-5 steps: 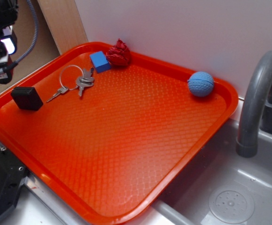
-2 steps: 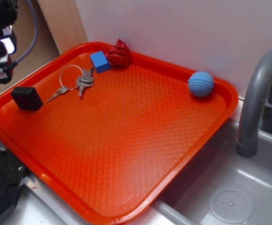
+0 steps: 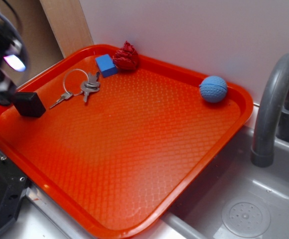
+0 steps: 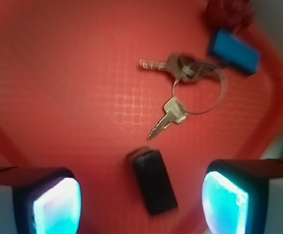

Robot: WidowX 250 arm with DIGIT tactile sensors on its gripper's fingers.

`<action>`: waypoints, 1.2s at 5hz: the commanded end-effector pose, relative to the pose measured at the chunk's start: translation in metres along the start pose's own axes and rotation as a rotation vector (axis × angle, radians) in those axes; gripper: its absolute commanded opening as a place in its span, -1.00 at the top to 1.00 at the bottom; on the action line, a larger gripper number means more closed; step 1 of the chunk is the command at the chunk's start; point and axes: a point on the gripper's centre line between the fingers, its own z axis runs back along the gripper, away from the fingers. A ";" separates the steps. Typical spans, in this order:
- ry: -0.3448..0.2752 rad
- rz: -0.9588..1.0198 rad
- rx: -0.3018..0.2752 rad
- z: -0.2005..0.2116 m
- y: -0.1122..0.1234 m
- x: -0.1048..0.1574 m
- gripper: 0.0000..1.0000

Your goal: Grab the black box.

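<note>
The black box [image 3: 30, 104] is a small matte cuboid near the left corner of the orange tray [image 3: 134, 164]. In the wrist view the black box [image 4: 153, 181] lies between my two lit fingertips, closer to the right one, with tray surface showing on both sides. My gripper [image 4: 140, 207] is open and hovers above the box, touching nothing. In the exterior view the gripper [image 3: 2, 59] is a blurred dark shape just left of and above the box.
A bunch of keys [image 3: 82, 87] on a ring lies right of the box. A blue cube [image 3: 106, 65] and a red crumpled thing [image 3: 127, 56] sit at the tray's back edge, a blue ball [image 3: 213, 89] at the back right. A grey faucet [image 3: 273, 99] and sink [image 3: 243, 214] stand right.
My gripper has moved down and toward the black box and is now blurred with motion. The objects on the tray have not moved.
</note>
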 end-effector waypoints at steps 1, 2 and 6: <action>0.069 -0.073 -0.078 -0.012 0.023 0.005 -1.00; 0.066 -0.086 -0.145 -0.014 0.035 -0.001 -1.00; 0.052 -0.144 -0.159 -0.003 0.010 -0.033 -1.00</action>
